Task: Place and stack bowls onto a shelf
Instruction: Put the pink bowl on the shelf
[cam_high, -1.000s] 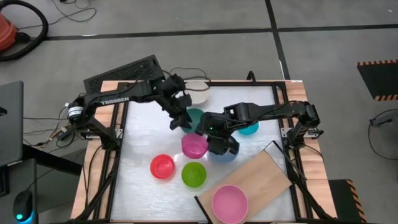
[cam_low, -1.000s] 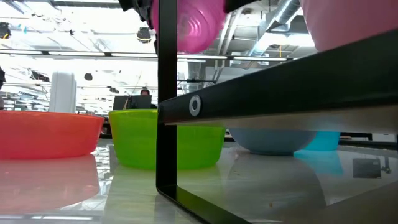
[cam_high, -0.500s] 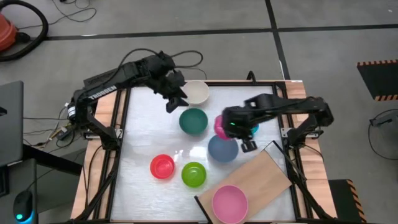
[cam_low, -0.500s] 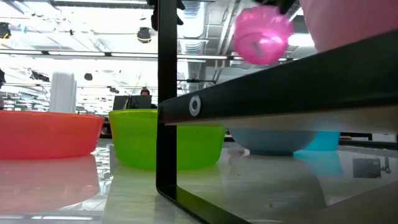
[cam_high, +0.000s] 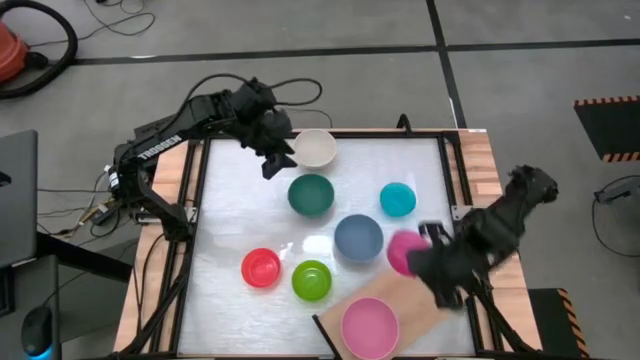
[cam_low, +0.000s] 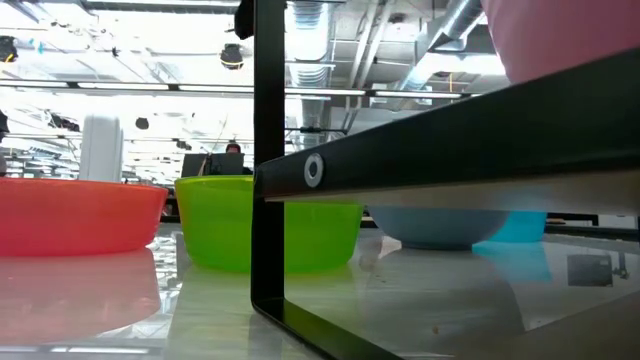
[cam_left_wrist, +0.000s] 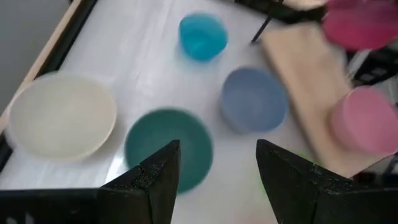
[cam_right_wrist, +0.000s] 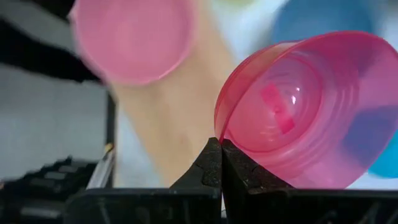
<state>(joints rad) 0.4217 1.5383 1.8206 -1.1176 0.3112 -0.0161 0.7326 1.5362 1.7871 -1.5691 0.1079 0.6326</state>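
the right gripper (cam_right_wrist: 221, 144) is carrying the magenta bowl (cam_high: 403, 250) over the far end of the shelf (cam_high: 408, 298), fingers pinching its rim. next it likely needs setting down beside the light pink bowl (cam_high: 369, 326). the left gripper (cam_left_wrist: 216, 163) is hovering open near the cream-white bowl (cam_high: 316, 148).

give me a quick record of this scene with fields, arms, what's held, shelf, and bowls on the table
right gripper: shut on the rim of the magenta bowl, at the shelf's far end
left gripper: open, empty, near the cream-white bowl
shelf: holds the light pink bowl
on table: cream-white, teal bowl, cyan bowl, slate blue bowl, red bowl, lime green bowl
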